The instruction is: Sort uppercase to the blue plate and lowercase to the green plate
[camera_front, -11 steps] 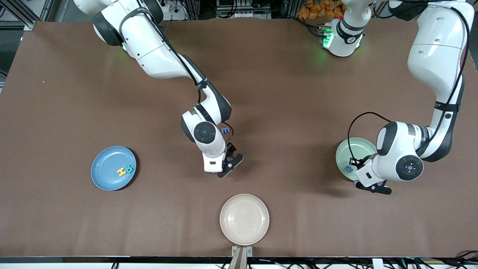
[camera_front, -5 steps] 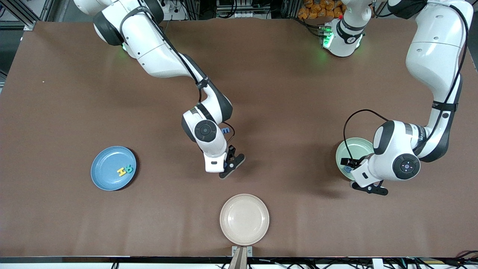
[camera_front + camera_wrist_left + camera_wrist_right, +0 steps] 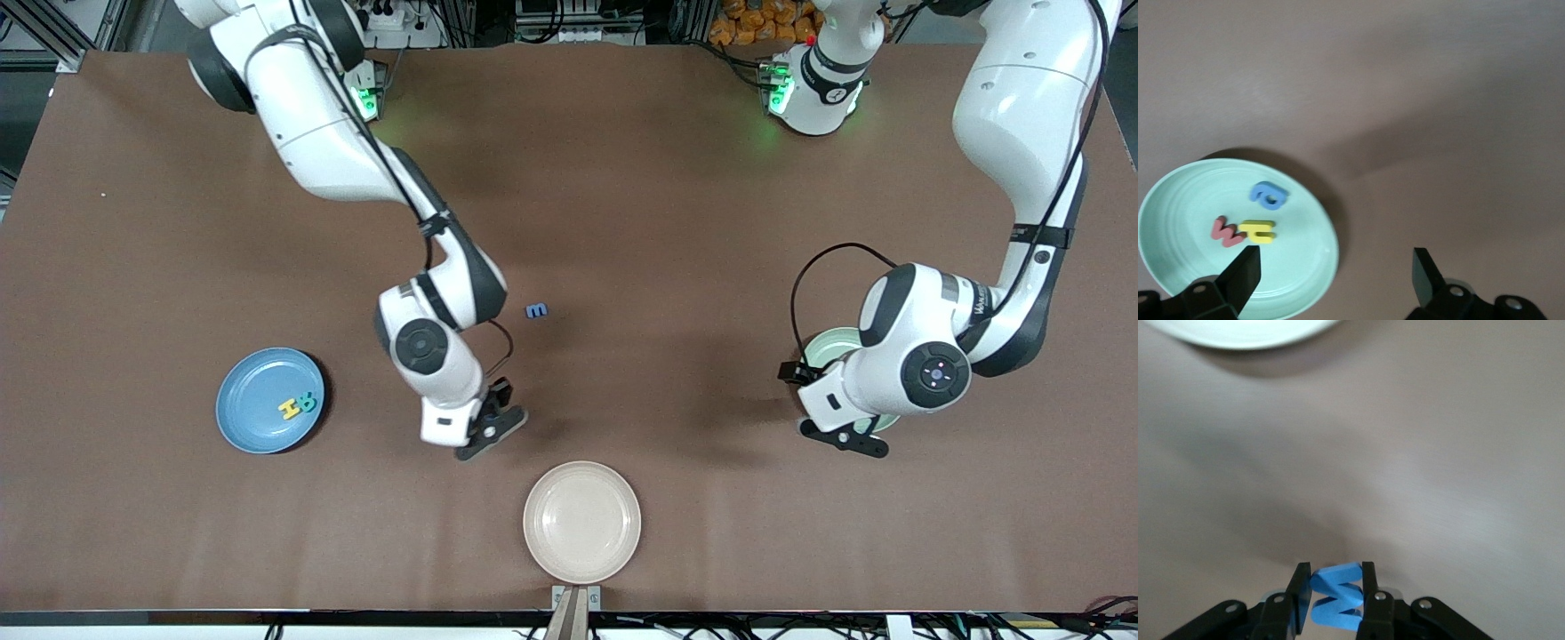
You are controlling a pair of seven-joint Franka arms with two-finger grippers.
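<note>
- Our right gripper (image 3: 1333, 593) is clamped on the angular blue M (image 3: 1337, 597), held above bare surface (image 3: 676, 222) between the blue plate (image 3: 253, 427) and the cream plate (image 3: 582, 522).
- Blue plate carries the yellow H (image 3: 290, 409) and teal R (image 3: 307, 402), touching.
- Our left gripper (image 3: 1335, 270) hangs with jaws wide apart, holding nothing, over the green plate's (image 3: 1178, 193) edge.
- In the green plate: blue a-like letter (image 3: 1268, 195), red w (image 3: 1225, 231), small yellow letter (image 3: 1259, 231).
- A small blue m (image 3: 536, 311) lies alone mid-surface.

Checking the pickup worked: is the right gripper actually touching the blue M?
Touching. The right wrist view shows the right gripper with both fingers pressed against the blue M, held above the table.
</note>
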